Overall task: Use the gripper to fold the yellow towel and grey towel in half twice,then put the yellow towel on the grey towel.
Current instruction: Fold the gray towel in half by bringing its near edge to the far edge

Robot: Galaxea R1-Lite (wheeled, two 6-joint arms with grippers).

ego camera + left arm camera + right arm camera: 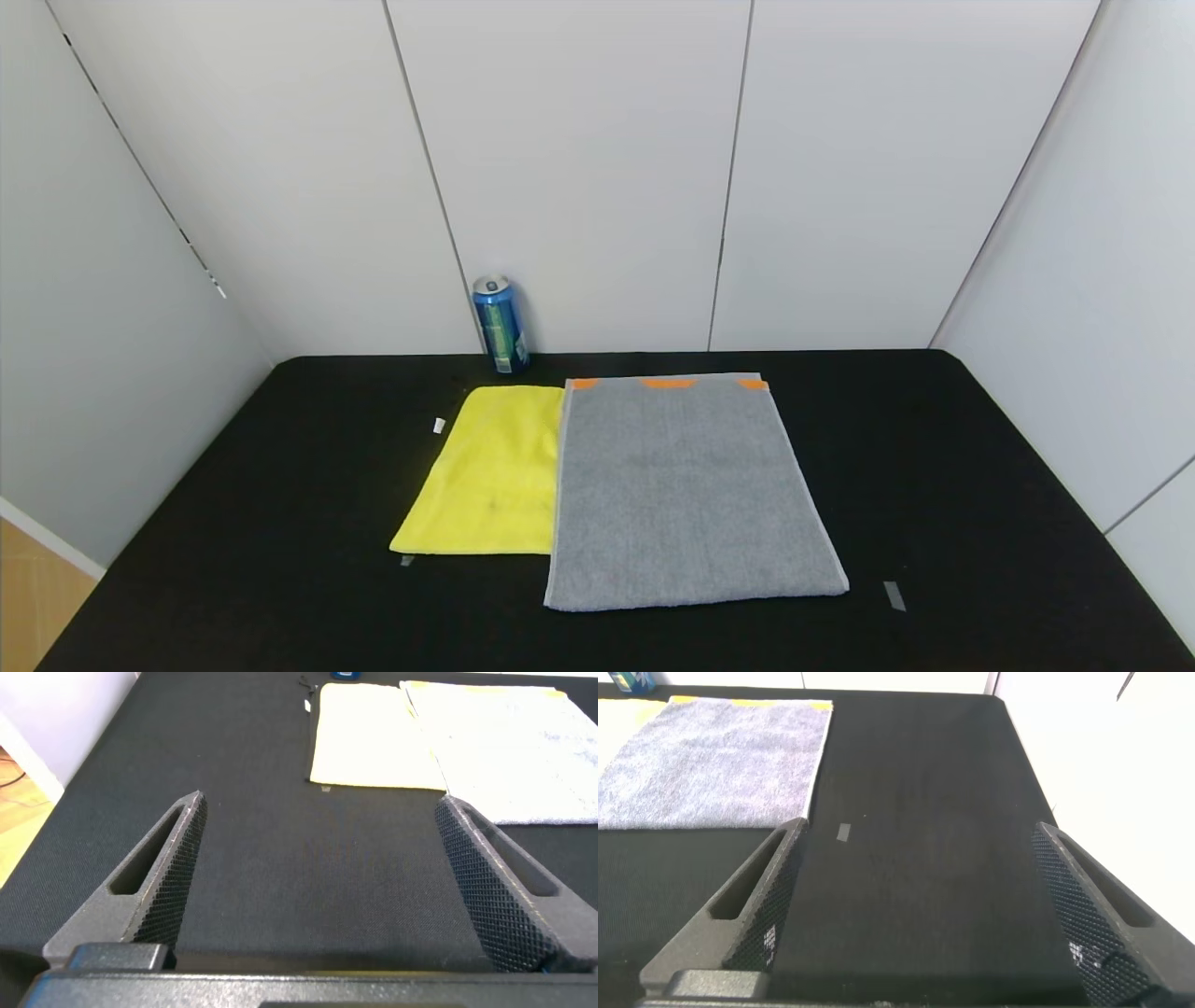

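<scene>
The yellow towel point(490, 476) lies flat on the black table, its right edge tucked under the grey towel point(686, 490), which is spread flat with orange patches along its far edge. Neither arm shows in the head view. In the left wrist view my left gripper point(320, 803) hangs open over bare table, short of the yellow towel point(369, 733) and the grey towel point(509, 747). In the right wrist view my right gripper point(920, 826) is open above bare table, with the grey towel point(719, 761) ahead and off to one side. Nothing sits between either pair of fingers.
A blue can point(501, 324) stands upright against the back wall, behind the yellow towel. Small tape marks point(893, 595) dot the black table point(980, 467). White walls close in the back and both sides.
</scene>
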